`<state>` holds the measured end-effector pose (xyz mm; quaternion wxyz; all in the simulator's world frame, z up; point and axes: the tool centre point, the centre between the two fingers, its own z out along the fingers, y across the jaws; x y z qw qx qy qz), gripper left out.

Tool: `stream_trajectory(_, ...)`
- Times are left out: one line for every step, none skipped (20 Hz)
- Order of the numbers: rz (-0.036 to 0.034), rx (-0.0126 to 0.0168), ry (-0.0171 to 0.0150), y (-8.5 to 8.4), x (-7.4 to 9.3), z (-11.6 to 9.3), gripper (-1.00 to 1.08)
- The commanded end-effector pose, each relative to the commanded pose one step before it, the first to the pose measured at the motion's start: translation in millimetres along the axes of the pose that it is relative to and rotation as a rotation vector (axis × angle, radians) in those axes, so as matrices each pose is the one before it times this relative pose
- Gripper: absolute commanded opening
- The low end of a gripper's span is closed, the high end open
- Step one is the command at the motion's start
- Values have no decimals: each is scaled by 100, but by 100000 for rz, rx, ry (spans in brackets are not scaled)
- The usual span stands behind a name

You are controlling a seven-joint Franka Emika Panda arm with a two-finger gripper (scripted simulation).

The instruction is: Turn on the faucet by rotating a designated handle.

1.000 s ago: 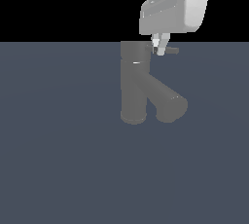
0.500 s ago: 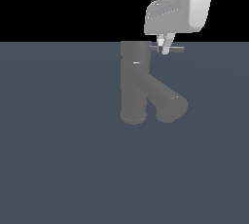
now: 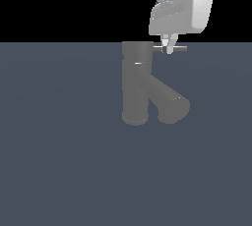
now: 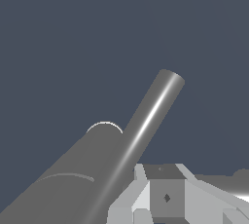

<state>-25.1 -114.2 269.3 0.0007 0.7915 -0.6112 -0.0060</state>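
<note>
The faucet (image 3: 135,85) is a dull grey upright cylinder with a thick spout (image 3: 168,104) angling down to the exterior view's right. The handle (image 3: 178,48), a thin light-grey rod, sticks out sideways from its top. My gripper (image 3: 168,48) hangs straight down onto the rod about midway along it. The fingers (image 3: 169,42) are shut together and pressed against the handle, not around it. In the wrist view the handle (image 4: 148,116) runs as a long shiny bar beside my gripper (image 4: 165,181), with the faucet (image 4: 68,189) body beyond it.
A flat blue-grey floor (image 3: 59,171) stretches all around the faucet, with black background above. No other objects show.
My gripper has shifted toward the exterior view's right, and the handle has swung with it, now showing longer on that side.
</note>
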Motion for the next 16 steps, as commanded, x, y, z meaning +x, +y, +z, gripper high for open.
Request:
stream_trajectory(2665,795,693,-212,2098,-23,-100)
stream_trajectory(138,6,11,-166,252,-2,-100)
stream_trajectory(119,5,10,-170,243,-1,-100)
stream_trajectory(138,6,11,-165,251,-2,-100)
stream_trajectory(138,6,11,-164,250,-2,-100)
stream_trajectory(119,5,9,-168,241,-1,-100)
stream_trajectory(138,5,11,-163,249,-2,-100)
stream_trajectory(119,5,9,-167,240,-1,-100)
stream_trajectory(138,5,11,-162,248,-2,-100)
stream_trajectory(138,5,10,-161,247,-2,-100)
stream_trajectory(119,4,9,-166,237,-2,-100)
stream_trajectory(138,5,10,-160,246,-3,-100)
stream_trajectory(119,4,9,-165,236,-2,-100)
stream_trajectory(138,4,11,-159,244,-3,-100)
stream_trajectory(138,4,11,-159,243,-3,-100)
stream_trajectory(0,0,0,0,0,0,-100)
